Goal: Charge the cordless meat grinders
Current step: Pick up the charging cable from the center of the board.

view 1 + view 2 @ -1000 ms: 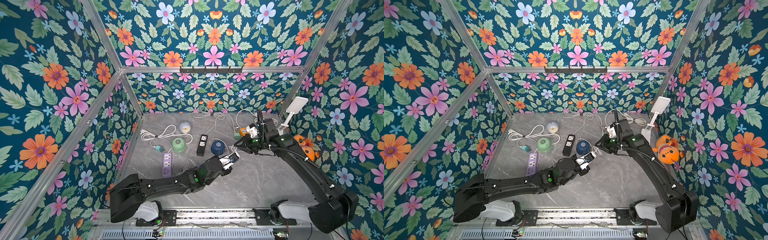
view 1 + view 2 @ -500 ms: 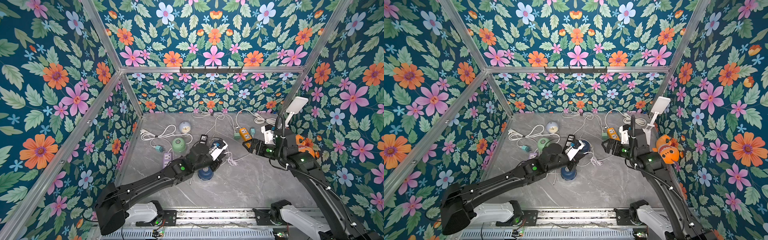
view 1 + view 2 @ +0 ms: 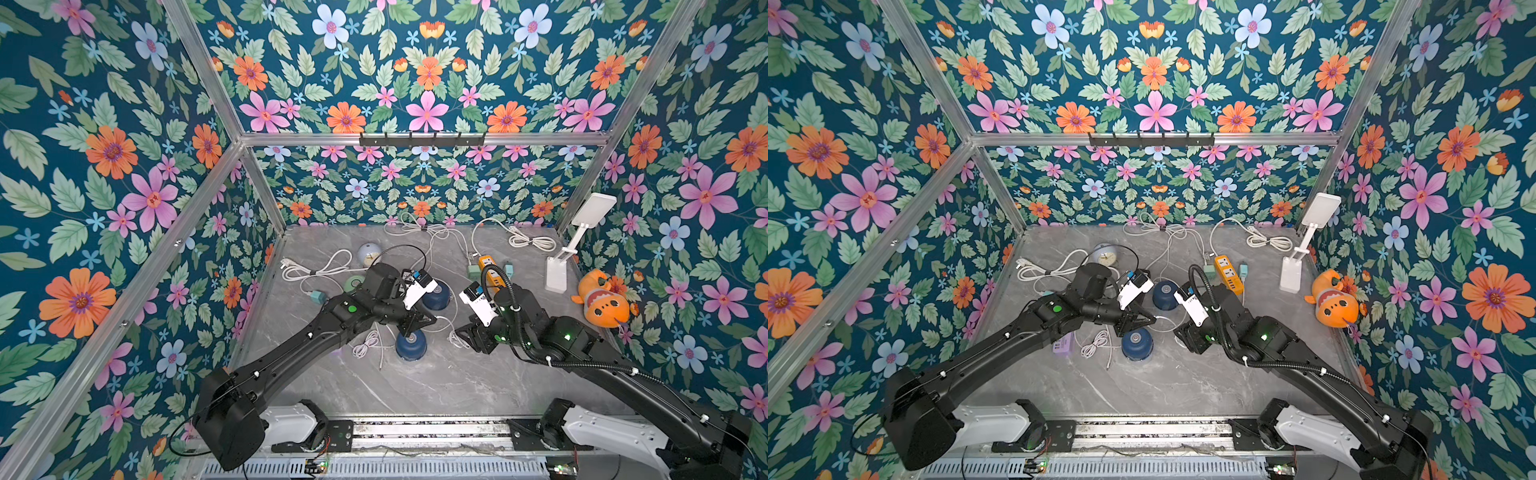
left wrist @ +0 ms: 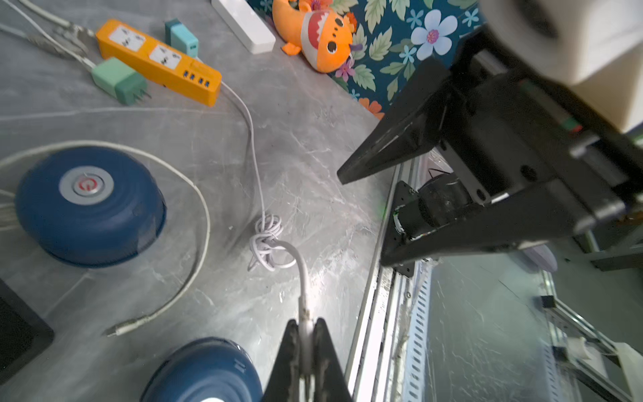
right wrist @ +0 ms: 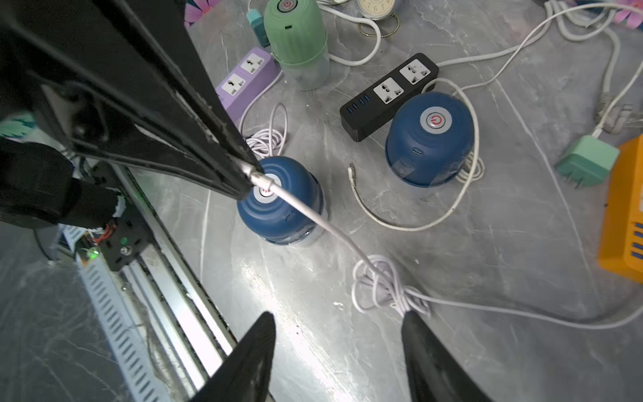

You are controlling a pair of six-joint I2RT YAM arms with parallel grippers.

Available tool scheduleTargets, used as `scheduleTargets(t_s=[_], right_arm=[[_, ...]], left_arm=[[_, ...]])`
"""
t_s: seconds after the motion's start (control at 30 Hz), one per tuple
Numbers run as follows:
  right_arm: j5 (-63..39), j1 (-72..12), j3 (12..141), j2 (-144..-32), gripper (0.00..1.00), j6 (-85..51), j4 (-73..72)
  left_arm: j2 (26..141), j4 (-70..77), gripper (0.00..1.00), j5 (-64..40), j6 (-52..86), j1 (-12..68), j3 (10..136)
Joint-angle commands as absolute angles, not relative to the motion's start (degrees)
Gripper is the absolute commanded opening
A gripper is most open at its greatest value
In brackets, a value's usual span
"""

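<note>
The left claw (image 5: 249, 173) pinches the limp white cable (image 5: 313, 215) by its stiff plug above the near navy grinder (image 5: 278, 222), which stands mid-tabletop toward the front edge. The right claw (image 5: 339, 316) is spread and empty. The grinder looks light and smooth; brace its sides.

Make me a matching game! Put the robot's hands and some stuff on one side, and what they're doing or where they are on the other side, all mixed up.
Things:
1. left hand
2. right hand
3. mint green grinder
4. orange plush toy

States or places:
A. beside the purple power strip
B. open and empty
C. by the flowered wall
D. shut on the white cable

Right pairs: 1-D, 2-B, 3-A, 4-C.
</note>
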State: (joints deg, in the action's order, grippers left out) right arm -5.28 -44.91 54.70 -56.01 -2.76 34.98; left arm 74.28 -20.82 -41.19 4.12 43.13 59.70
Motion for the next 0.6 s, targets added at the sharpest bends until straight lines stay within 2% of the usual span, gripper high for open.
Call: scheduleTargets(t_s=[0.0,0.13,0.4,0.57], right_arm=[[-3.4,-45.2,53.7,-54.9,0.57,5.7,29.8],[-8.9,-46.0,53.4,-56.1,0.55,11.2,29.4],[-8.9,-47.5,54.3,-59.3,0.54,14.5,28.9],[-8.2,-48.1,56.0,-61.5,0.48,16.0,28.1]], left_arm=[[75.6,-23.6,0.00,-47.4,3.9,42.6,60.7],[77.1,-25.0,0.00,-48.8,3.6,42.4,61.8],[77.1,-25.8,0.00,-50.0,3.7,42.0,62.1],[77.9,-27.4,0.00,-51.0,3.2,42.0,62.9]])
